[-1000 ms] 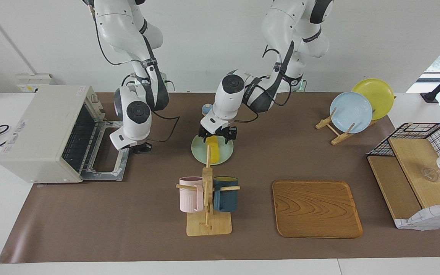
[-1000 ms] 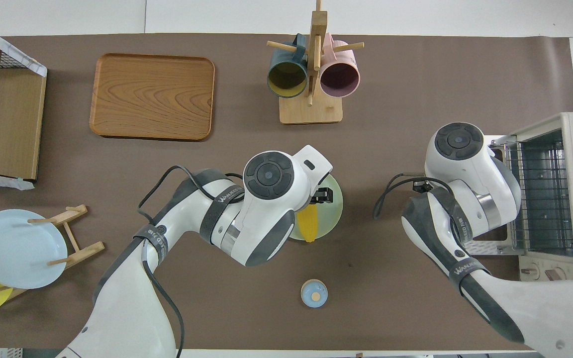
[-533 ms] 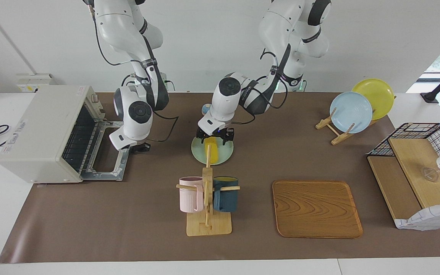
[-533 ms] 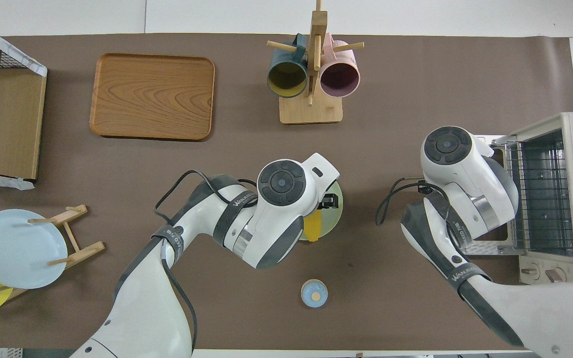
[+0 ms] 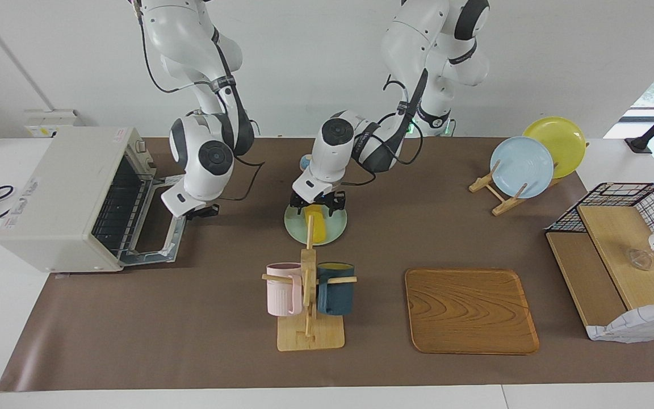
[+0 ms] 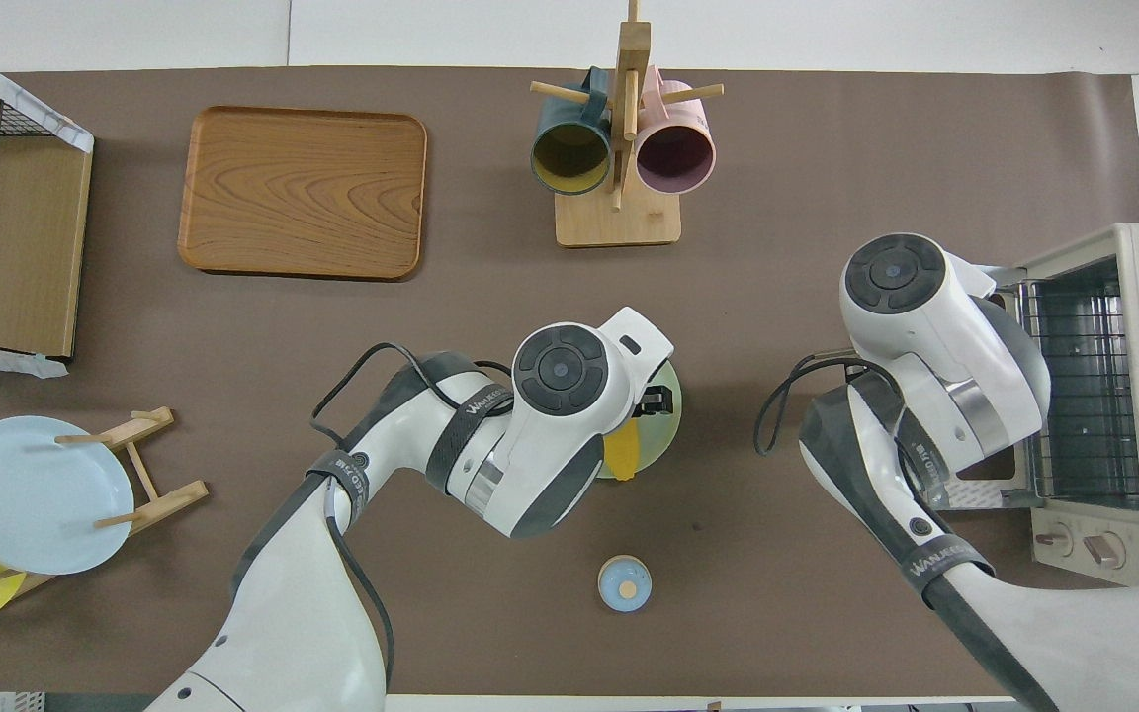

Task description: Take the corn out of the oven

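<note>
Toward the right arm's end of the table, the oven (image 5: 71,196) sits with its door (image 5: 156,241) partly raised; I judge it a little higher than a second ago, when it lay flat. I read this as the right arm closing up, since the rack looks bare. Right gripper (image 5: 199,211) has lifted with the door's upper edge, wrist tilted toward the oven; its fingers are shut, but I cannot tell whether it grips the handle or only pushes.

Mid-table, the corn (image 5: 317,223) lies on the green plate (image 5: 332,230), so I take the removal itself as done.

Left gripper (image 5: 318,200) hovers just over the corn's robot-side end, slightly lower than before, fingers spread and apart from the cob: released. Left forearm slants down from its base, wrist bent steeply.
</note>
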You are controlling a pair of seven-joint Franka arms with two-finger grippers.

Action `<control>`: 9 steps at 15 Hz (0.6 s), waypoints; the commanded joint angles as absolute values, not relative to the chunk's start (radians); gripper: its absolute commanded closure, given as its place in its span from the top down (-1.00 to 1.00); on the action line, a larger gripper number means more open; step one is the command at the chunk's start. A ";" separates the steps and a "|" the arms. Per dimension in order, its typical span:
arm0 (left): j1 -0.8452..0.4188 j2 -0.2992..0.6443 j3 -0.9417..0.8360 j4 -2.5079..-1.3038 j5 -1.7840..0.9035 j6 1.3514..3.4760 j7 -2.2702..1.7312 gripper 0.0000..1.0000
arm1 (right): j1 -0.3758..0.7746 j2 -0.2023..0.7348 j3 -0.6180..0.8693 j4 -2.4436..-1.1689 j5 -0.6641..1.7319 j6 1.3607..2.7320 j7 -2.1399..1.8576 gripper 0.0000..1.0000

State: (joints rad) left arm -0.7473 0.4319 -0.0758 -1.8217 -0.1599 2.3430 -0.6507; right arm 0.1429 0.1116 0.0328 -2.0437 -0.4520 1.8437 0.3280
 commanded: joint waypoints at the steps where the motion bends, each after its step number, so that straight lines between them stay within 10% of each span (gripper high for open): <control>1: -0.770 0.428 -0.043 -1.838 -0.158 2.372 -0.667 0.67 | 0.051 0.042 0.023 -2.051 -0.477 1.798 0.191 -1.00; 5: -0.759 0.428 -0.040 -1.827 -0.158 2.362 -0.670 -0.81 | -0.011 0.022 0.021 -2.043 -0.430 1.796 0.095 -1.00; 9: -0.724 0.393 -0.029 -1.806 -0.161 2.295 -0.670 -1.00 | -0.089 0.017 0.021 -2.019 -0.391 1.796 -0.011 -0.97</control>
State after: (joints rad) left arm -0.7441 0.4296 -0.0445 -1.8146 -0.1599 2.3440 -0.6611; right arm -0.0374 -0.0079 0.0243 -2.0054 -0.4282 1.7913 0.0471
